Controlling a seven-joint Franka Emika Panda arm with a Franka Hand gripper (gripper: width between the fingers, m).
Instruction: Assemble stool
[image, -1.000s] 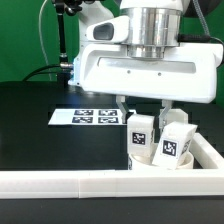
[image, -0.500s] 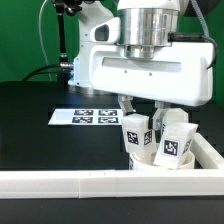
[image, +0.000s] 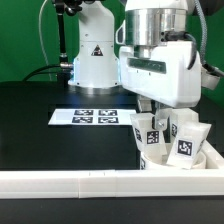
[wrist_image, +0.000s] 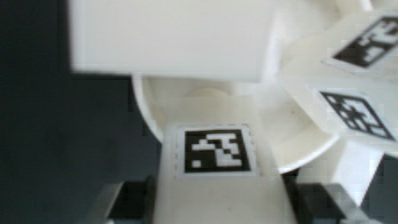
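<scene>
My gripper (image: 152, 112) is shut on a white stool leg (image: 148, 132) and holds it upright at the rim of the round white seat (image: 168, 163), at the exterior view's right. Two more tagged legs (image: 186, 140) stand on the seat just beside the held one. In the wrist view the held leg (wrist_image: 217, 150) shows its tag and sits between the two dark fingers (wrist_image: 135, 200), with my gripper (wrist_image: 217, 208) closed on its sides. The seat (wrist_image: 267, 105) lies under it, and other legs (wrist_image: 178, 35) stand close around.
A long white L-shaped rail (image: 70, 183) runs along the table's front and turns back along the right side (image: 216, 152), hemming in the seat. The marker board (image: 90, 116) lies flat on the black table behind. The arm's white base (image: 92, 55) stands at the back.
The wrist has turned and shifted toward the exterior view's right, carrying the held leg a little to the right along with the seat and the other legs on it.
</scene>
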